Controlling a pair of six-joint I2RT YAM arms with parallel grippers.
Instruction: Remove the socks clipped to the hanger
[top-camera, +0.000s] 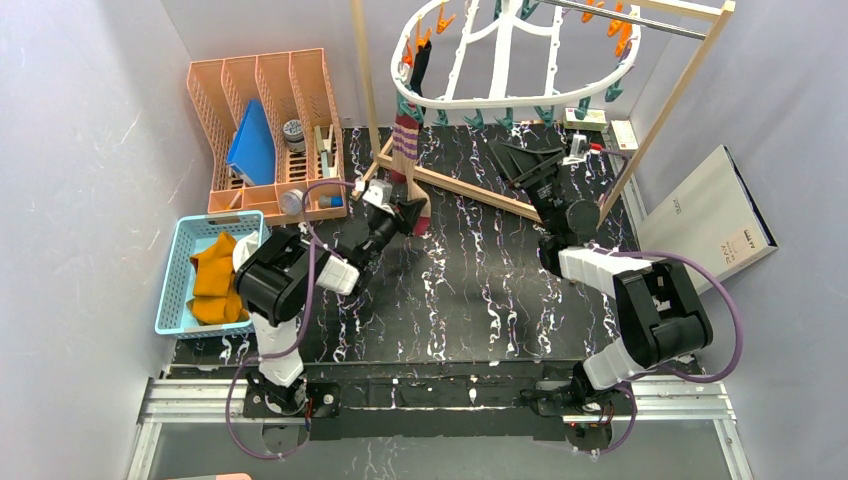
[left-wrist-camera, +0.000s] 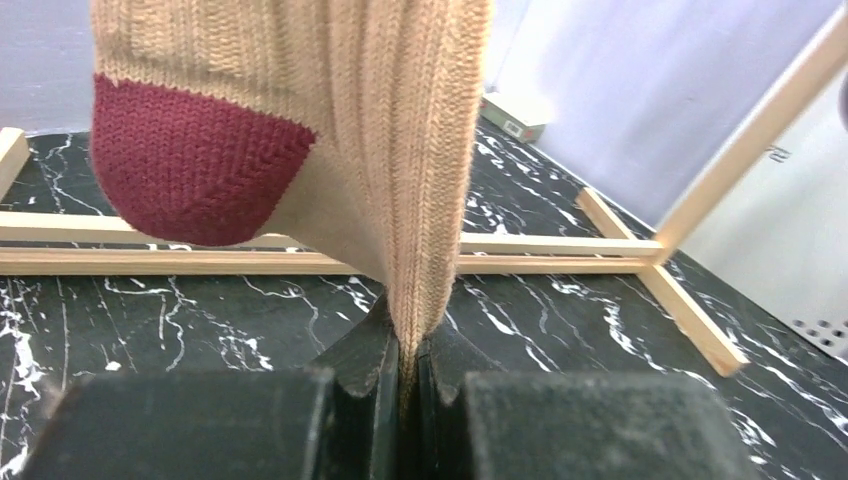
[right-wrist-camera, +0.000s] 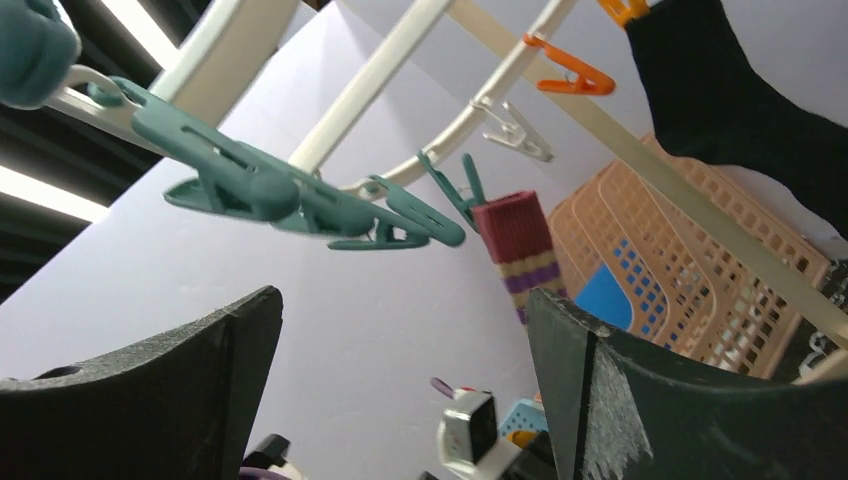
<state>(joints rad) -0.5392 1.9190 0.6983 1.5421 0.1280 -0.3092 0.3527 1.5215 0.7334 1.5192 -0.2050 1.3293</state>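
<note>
The white oval hanger (top-camera: 500, 95) hangs at the back with orange and teal clips on its rim. A maroon striped sock (top-camera: 408, 140) and a black sock (top-camera: 420, 62) hang clipped at its left side. My left gripper (top-camera: 408, 215) is shut on the lower end of the striped sock, whose tan fabric with a maroon patch (left-wrist-camera: 300, 120) is pinched between the fingers (left-wrist-camera: 355, 375). My right gripper (top-camera: 520, 160) is open and empty, pointing up under the hanger. In its wrist view I see the ring (right-wrist-camera: 400, 70), teal clips (right-wrist-camera: 270, 190), the striped sock (right-wrist-camera: 520, 240) and the black sock (right-wrist-camera: 740, 90).
Mustard socks (top-camera: 215, 280) lie in a blue basket (top-camera: 178, 300) at the left. An orange rack (top-camera: 265, 120) stands behind it. The wooden frame's base bar (top-camera: 470, 190) crosses the black marble table. A white box (top-camera: 705, 215) leans at the right wall.
</note>
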